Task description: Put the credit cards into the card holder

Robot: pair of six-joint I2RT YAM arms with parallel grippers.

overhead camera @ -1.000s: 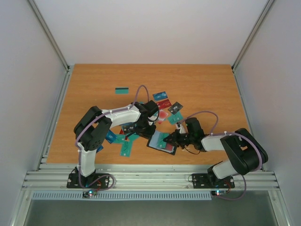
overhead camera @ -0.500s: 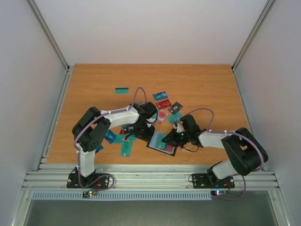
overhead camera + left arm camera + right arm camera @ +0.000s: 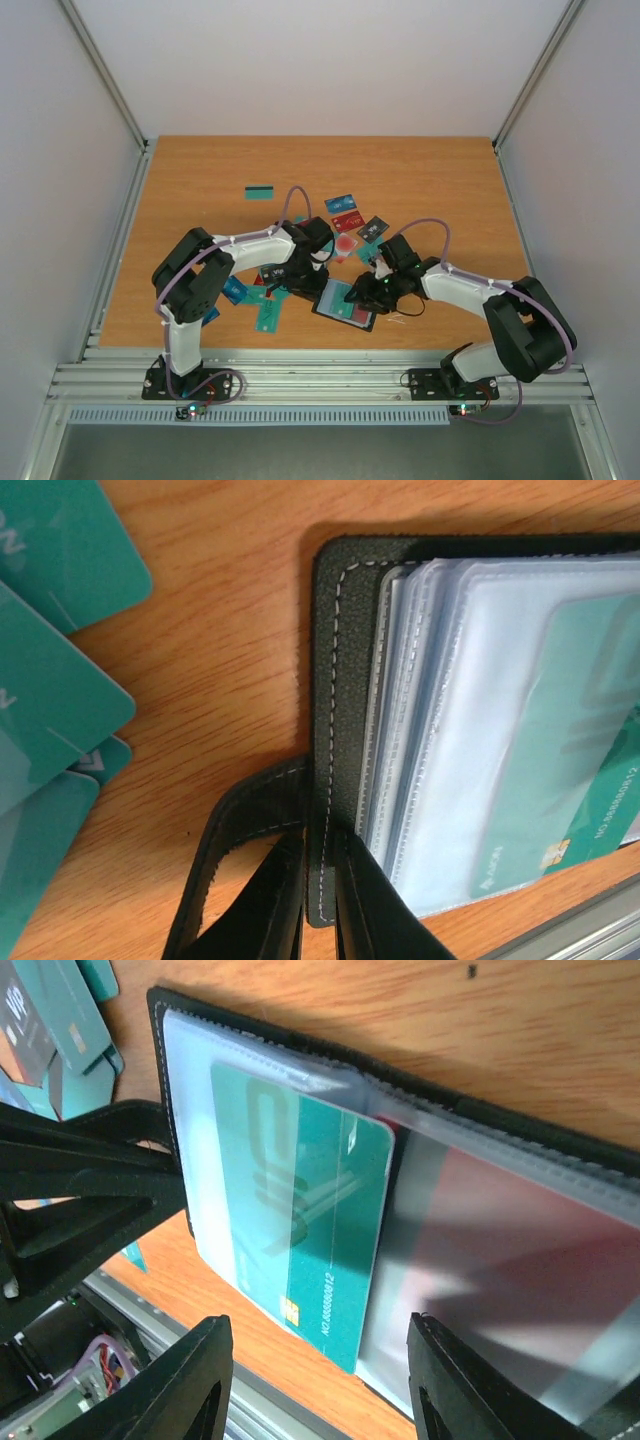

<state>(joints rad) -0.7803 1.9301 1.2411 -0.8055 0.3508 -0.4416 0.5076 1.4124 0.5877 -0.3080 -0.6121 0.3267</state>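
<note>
- The holder (image 3: 335,308) lies open near the table's (image 3: 200,180) front middle, and both wrists hide its far edge from above
- A teal card (image 3: 300,1210) sits half inside a clear sleeve (image 3: 190,1150), its print blurred
- Loose cards (image 3: 345,205) lie scattered behind
- The left gripper (image 3: 320,905) pinches the holder's cover
- The right gripper (image 3: 318,1345) stands wide around the teal card, having let go within the last second

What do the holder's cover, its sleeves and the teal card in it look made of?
Holder cover: black leather or imitation, matte and grainy, with pale stitching along the edge. Sleeves: clear soft plastic, glossy, a card showing through. Teal card: stiff smooth plastic, it seems, with rounded corners and a printed number.
</note>
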